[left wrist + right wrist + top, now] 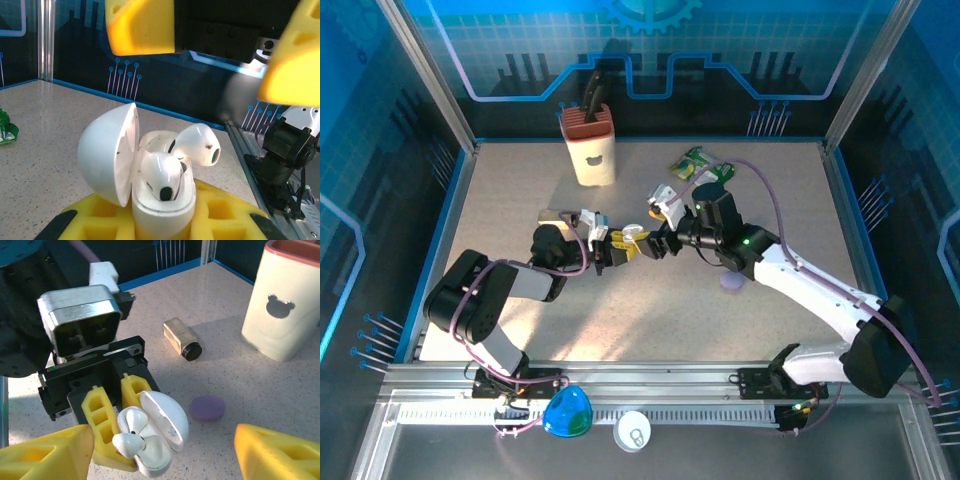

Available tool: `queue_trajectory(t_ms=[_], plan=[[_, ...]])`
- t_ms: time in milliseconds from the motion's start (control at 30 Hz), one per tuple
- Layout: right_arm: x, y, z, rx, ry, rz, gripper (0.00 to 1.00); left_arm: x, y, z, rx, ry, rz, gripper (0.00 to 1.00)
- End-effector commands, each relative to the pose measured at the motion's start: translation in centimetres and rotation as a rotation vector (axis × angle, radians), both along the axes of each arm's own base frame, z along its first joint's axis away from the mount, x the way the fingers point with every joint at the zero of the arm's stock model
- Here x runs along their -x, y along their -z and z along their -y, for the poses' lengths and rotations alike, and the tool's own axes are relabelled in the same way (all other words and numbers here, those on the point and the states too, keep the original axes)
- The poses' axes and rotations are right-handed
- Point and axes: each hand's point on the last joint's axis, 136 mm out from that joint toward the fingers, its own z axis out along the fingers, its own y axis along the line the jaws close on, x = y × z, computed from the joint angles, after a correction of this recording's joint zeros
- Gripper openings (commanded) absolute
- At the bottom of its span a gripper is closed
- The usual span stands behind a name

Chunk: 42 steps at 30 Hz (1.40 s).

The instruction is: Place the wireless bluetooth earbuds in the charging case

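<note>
Above the speckled desk (pixel 650 330), the left end effector (pixel 117 410) was clenched on the white charging case (pixel 167 427), its yellow fingers (pixel 100 217) pressing the case's lower body from both sides and holding it with the lid swung open. The right end effector (pixel 160 460) stood released just in front of the case, its two yellow fingers (pixel 280 455) spread wide to either side of the case and touching nothing. Inside the case sat the two white wireless bluetooth earbuds (pixel 162 177): one low in its well beside the lid, the other riding higher with its head above the case's rim.
</note>
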Motion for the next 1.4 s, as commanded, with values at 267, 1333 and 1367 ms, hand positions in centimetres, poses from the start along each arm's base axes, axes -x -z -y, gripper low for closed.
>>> queue_trajectory(t_ms=[267,1333,1367], plan=[[-0.9,1.3,-1.2,0.055,0.022,-0.059,0.8,0.1,-0.9,-0.1,0.012,0.006,0.043,0.11],[-0.3,-1.3,-0.3,-0.235,-0.113,-0.434,0.73,0.6,-0.3,0.1,-0.005,0.049,0.067,0.13],[-0.1,-1.0,-0.6,-0.241,-0.144,-0.487,0.71,0.7,-0.3,0.1,-0.006,0.053,0.065,0.13]])
